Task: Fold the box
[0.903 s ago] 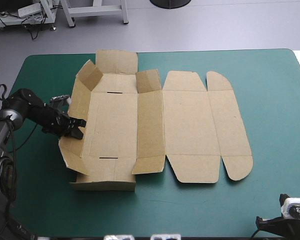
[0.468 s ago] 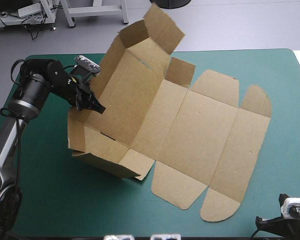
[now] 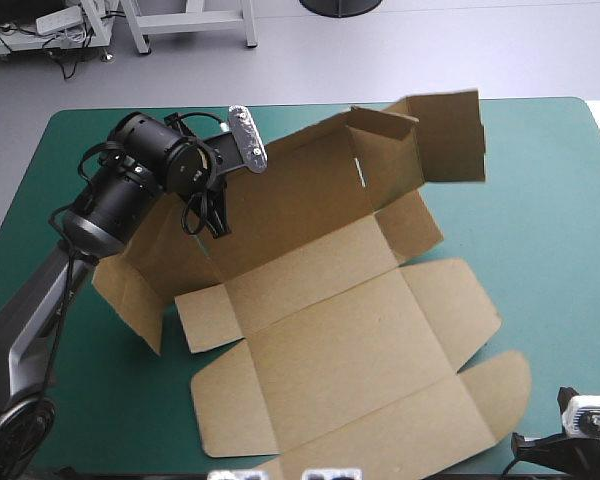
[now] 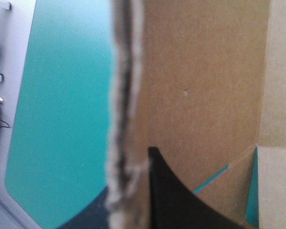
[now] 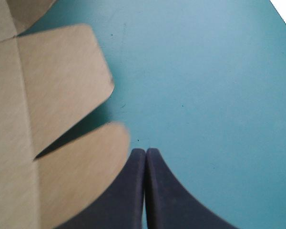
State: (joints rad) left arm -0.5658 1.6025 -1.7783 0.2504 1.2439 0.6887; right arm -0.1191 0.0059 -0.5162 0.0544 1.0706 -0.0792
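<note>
At the far left, the left hand (image 3: 208, 212) is clamped on a raised panel of the flat-cut brown cardboard box (image 3: 330, 330), one black finger (image 4: 176, 200) seen on the board's inner face. A firm grip beside the edge is advised, the tilted panels being swung along their crease without tearing. The box is spread mid-way on the teal-green surface (image 3: 550, 200), long axis far-left to near-right, lid flaps pointing near-right. The right hand (image 5: 145, 160) is pressed together at the near-right corner
</note>
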